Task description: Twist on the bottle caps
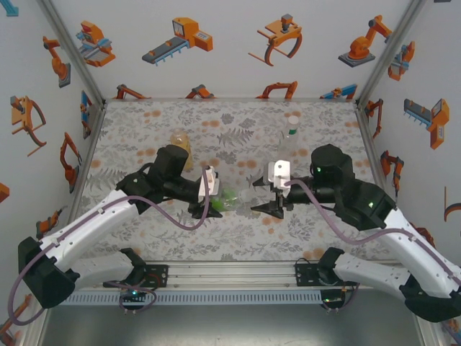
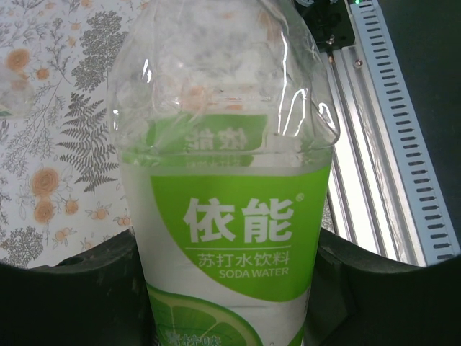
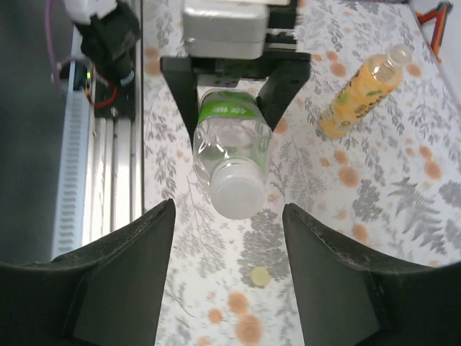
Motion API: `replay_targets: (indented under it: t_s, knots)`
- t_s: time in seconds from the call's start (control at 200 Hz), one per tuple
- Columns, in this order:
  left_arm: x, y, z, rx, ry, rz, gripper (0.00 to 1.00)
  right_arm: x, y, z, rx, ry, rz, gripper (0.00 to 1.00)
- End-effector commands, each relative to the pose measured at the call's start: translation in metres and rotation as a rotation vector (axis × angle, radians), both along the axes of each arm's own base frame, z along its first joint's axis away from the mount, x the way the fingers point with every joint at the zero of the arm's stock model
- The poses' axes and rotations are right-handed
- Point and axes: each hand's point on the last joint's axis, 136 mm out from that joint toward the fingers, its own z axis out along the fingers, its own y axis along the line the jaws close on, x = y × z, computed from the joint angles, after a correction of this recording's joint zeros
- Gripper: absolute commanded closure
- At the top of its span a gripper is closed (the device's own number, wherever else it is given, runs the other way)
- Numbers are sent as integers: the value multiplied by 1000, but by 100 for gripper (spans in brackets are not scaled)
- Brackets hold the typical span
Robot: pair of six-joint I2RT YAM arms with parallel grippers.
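Clearly the soda bottle (image 2: 230, 216) looks thin, light and crushable; it lies level, the left gripper (image 3: 229, 108) clamped on its label. On its neck the small, slick white cap (image 3: 238, 194) probably wants pinching at the rim. Facing the bottle's mouth, the right gripper (image 3: 227, 223) gapes empty.

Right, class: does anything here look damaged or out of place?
Yes. The soda water bottle, clamped sideways in the left gripper, has a dented, crumpled clear wall. A yellow-green cap lies loose on the table.
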Motion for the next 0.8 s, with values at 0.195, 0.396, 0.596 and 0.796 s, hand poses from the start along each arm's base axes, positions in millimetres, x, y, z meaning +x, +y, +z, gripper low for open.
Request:
replay_targets:
  t_s: [0.195, 0.396, 0.596, 0.796]
  knots:
    - [-12, -2, 11, -21, -2, -70, 100, -10, 9, 0, 8, -94, 123, 49]
    - [-13, -2, 12, -26, 3, -78, 100, -8, 12, -4, 19, -75, 121, 53]
    - [-13, -2, 13, -27, 2, -79, 100, -3, 15, -7, 28, -74, 103, 56]
    - [-12, -3, 11, -22, 1, -71, 100, -2, 15, -6, 45, -69, 88, 58]
